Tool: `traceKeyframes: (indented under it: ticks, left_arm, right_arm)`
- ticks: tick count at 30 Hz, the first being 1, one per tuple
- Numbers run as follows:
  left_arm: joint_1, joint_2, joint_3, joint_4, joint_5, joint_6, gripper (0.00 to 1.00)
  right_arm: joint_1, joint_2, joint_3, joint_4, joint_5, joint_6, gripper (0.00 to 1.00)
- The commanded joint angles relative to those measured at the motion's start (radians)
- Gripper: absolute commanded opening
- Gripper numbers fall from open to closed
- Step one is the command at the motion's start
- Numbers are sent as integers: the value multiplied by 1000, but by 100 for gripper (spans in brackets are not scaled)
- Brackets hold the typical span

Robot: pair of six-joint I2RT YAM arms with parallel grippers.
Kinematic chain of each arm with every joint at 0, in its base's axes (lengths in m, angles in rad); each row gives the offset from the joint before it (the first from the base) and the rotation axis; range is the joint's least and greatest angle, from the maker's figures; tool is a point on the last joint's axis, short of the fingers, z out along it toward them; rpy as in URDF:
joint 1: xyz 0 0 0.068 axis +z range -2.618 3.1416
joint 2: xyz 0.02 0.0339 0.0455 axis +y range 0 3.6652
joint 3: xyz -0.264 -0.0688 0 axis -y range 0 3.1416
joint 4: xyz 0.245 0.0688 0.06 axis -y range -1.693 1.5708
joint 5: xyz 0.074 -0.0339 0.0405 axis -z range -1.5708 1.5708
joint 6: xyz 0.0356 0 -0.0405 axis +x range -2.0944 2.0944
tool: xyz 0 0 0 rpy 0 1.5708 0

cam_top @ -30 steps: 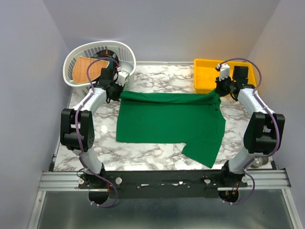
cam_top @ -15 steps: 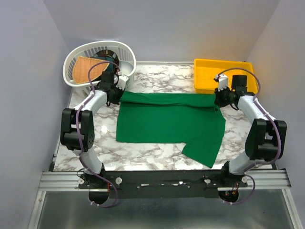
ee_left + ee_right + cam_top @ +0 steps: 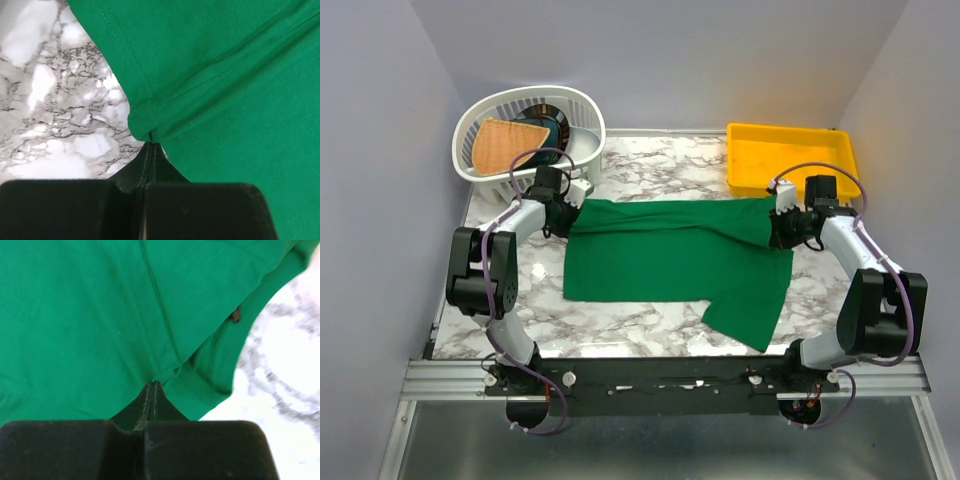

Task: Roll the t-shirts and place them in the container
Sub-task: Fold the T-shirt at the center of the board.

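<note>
- Underfoot: marble-patterned worktop (image 3: 650, 160), white with grey veining, rectangular, closed in on the left, far and right sides by plain pale lavender-grey walls (image 3: 650, 50).
- Along the near edge: ridged aluminium rail (image 3: 660, 376) bearing both arm bases, with a bare metal sheet below it.
- Middle of the worktop: green t-shirt (image 3: 670, 265), lying flat and lengthwise from left to right. Far edge doubled over into a narrow band. One flap reaching toward the near right corner. No print visible.
- Far left end of the t-shirt: left gripper (image 3: 151, 146), fingers pressed together and pinching the stitched hem at the cloth's corner. Bare marble just beside the pinch.
- Far right end of the t-shirt: right gripper (image 3: 152, 384), fingers pressed together and pinching a bunched seam. Small folds gathered at the tips, with white marble showing past the cloth edge.
- Far left corner: white slatted laundry basket (image 3: 530, 92), tilted toward the worktop, holding an orange cloth (image 3: 500, 145) and a dark item too indistinct to identify.
- Far right corner: yellow bin (image 3: 785, 128), near the right gripper but apart from the t-shirt.
</note>
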Motion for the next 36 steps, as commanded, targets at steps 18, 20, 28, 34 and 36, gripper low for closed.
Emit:
traceKeyframes:
  ticks: [18, 20, 28, 34, 36]
  left_arm:
    - [-4, 74, 209, -68, 51, -78, 21]
    - [-8, 97, 215, -60, 48, -75, 5]
    - [-22, 76, 185, -60, 52, -83, 0]
    - [-31, 22, 137, -68, 52, -89, 0]
    - [-31, 8, 129, -69, 49, -90, 0]
  right_arm:
    - [5, 216, 321, -5, -104, 49, 49]
    - [10, 270, 358, -15, -111, 35, 49]
    - [70, 394, 444, -14, -154, 6, 52]
    - [153, 472, 492, -41, -180, 6, 55]
    - [173, 491, 504, -43, -178, 10, 55]
